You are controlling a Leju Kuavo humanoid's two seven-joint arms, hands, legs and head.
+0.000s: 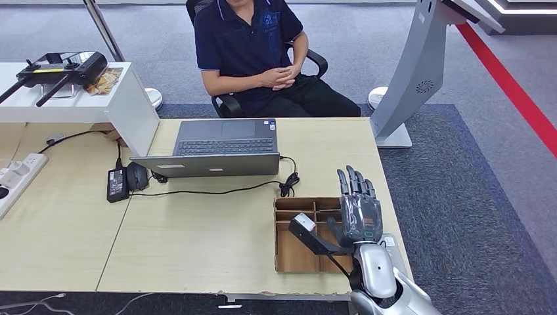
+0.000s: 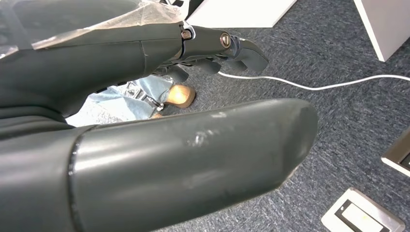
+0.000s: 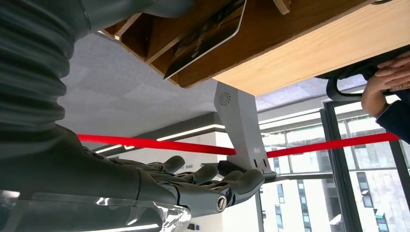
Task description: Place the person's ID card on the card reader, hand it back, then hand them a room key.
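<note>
The card [image 3: 208,34] sits tilted in a compartment of the wooden tray [image 1: 276,237] at the desk's right end, and from where I stand I can't tell whether it's the ID card or a room key. That's the first risk: pick blind and the wrong card goes across. The right hand [image 1: 360,213] hovers over the tray's right side, palm down, fingers straight and lying side by side, thumb [image 1: 314,237] thrown wide toward the tray's middle, holding nothing. A flat card leaning on a wooden wall is awkward. If those broad fingers come down flat, I'd expect them to press it into the corner or skate it along the divider instead of getting under an edge. The tray is near the table's edge too, so a hard nudge could shove it toward the drop. The person [image 1: 249,39] sits well back behind the laptop [image 1: 223,147], hands clasped [image 1: 279,77], so any handover is a long reach, and a loose pinch might shed the card on the way. The left hand [image 2: 145,121] hangs over the carpet, fingers loosely extended, empty.
</note>
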